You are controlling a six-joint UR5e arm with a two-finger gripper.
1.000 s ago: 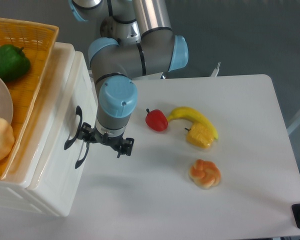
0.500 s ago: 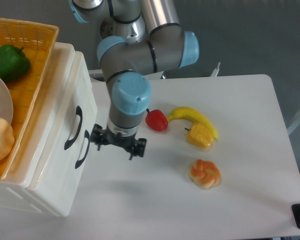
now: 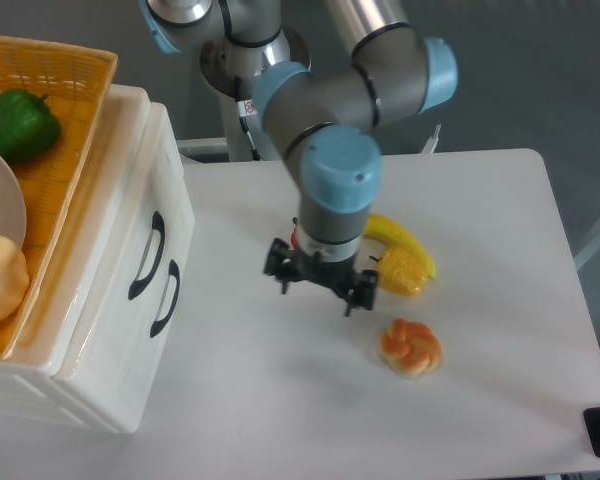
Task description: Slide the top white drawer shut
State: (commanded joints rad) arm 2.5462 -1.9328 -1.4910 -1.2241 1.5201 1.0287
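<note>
The drawer point(image 3: 130, 215) sits at the left in its white cabinet point(image 3: 100, 390), front nearly level with the lower front, and well to its right the claw point(image 3: 320, 288) hangs open and empty over the table point(image 3: 480, 400), near a bun point(image 3: 410, 347), yellow pepper and banana point(image 3: 405, 238).

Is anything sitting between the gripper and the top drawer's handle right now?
Nothing visible. Only bare table lies between the gripper and the black handle on the top white drawer. The banana, yellow pepper and pastry sit on the gripper's far side, away from the cabinet.
</note>
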